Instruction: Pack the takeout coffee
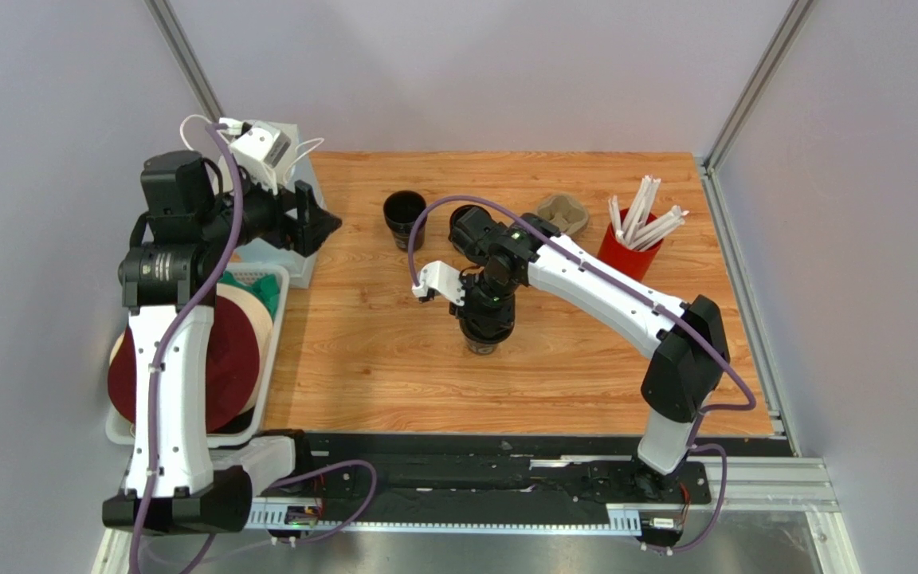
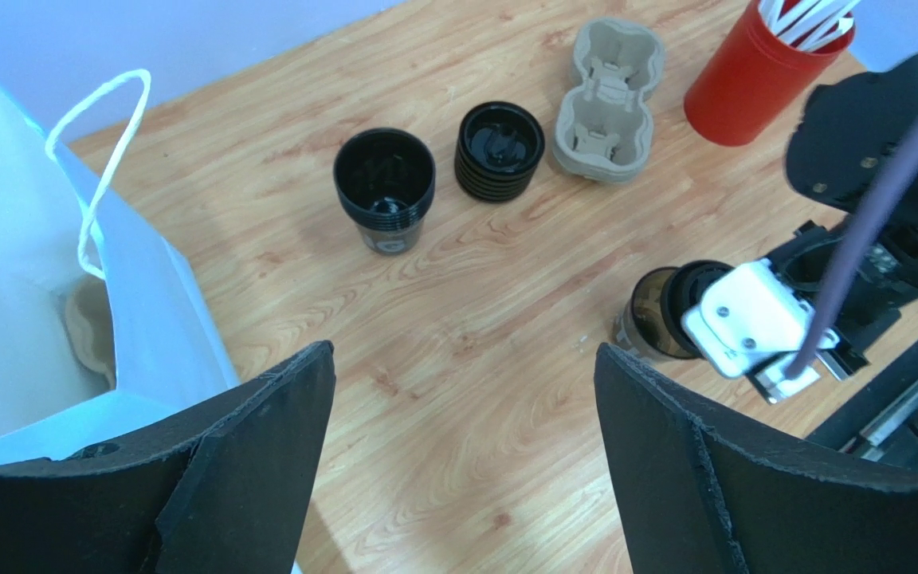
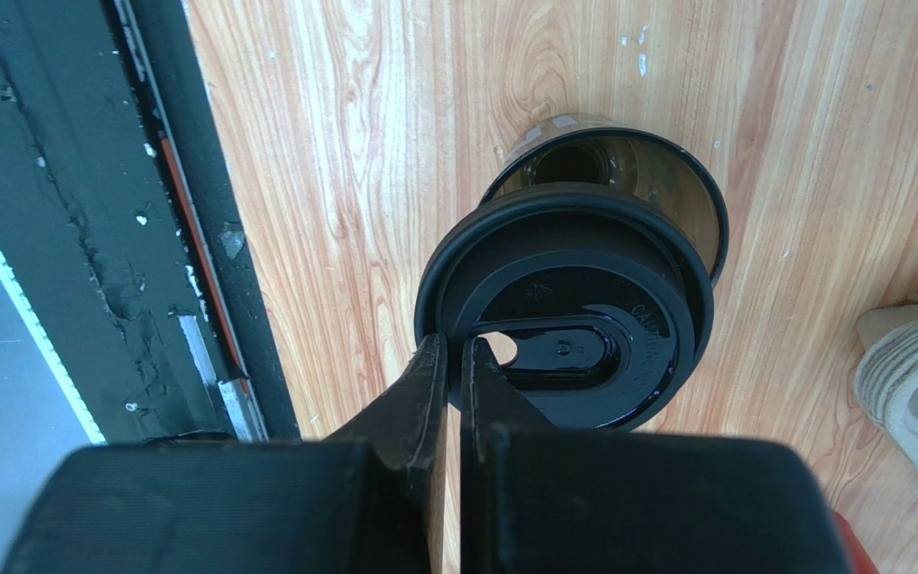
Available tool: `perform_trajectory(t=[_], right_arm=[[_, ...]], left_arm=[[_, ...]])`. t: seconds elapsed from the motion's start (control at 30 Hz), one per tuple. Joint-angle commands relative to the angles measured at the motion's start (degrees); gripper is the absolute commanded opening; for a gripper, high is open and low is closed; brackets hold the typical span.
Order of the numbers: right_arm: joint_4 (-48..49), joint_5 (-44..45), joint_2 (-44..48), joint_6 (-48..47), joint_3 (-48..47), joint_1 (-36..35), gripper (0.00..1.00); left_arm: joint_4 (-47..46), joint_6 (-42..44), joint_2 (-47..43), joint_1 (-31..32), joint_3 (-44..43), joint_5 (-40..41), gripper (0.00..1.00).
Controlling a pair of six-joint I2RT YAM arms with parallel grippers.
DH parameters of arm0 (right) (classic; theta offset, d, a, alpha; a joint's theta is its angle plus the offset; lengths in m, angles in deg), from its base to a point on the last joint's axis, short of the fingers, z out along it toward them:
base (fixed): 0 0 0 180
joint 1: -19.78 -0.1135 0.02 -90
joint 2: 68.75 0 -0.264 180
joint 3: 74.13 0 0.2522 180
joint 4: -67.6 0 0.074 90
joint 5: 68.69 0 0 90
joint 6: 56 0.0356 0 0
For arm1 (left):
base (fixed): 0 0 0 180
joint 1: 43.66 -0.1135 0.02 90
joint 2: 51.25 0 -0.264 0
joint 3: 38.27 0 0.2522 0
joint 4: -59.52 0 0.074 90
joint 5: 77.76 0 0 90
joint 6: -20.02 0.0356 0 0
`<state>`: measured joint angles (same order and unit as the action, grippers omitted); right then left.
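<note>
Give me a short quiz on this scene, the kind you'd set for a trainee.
1. True or false: the right gripper is shut on the rim of the black lid.
2. What stands in the red holder? A) white sticks B) spoons C) coins
3. Fill in: the left gripper, beside the white paper bag, is ___.
Key: 1 true; 2 A; 3 open.
</note>
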<state>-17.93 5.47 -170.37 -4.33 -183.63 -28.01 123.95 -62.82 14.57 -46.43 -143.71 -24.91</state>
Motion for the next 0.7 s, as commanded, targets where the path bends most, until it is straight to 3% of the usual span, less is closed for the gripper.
perform_trajectory(t=[0.0, 0.67], right_arm=[[0.7, 2.5, -1.8, 1.9, -2.3, -0.8, 0.0], [3.3, 5.5, -4.0, 1.8, -4.3, -2.1, 0.0]], left_arm=[[-2.9, 1.1, -4.7, -0.6, 3.4, 1.6, 0.88], [-4.8, -0.7, -5.8, -3.1, 6.5, -2.2, 0.88]])
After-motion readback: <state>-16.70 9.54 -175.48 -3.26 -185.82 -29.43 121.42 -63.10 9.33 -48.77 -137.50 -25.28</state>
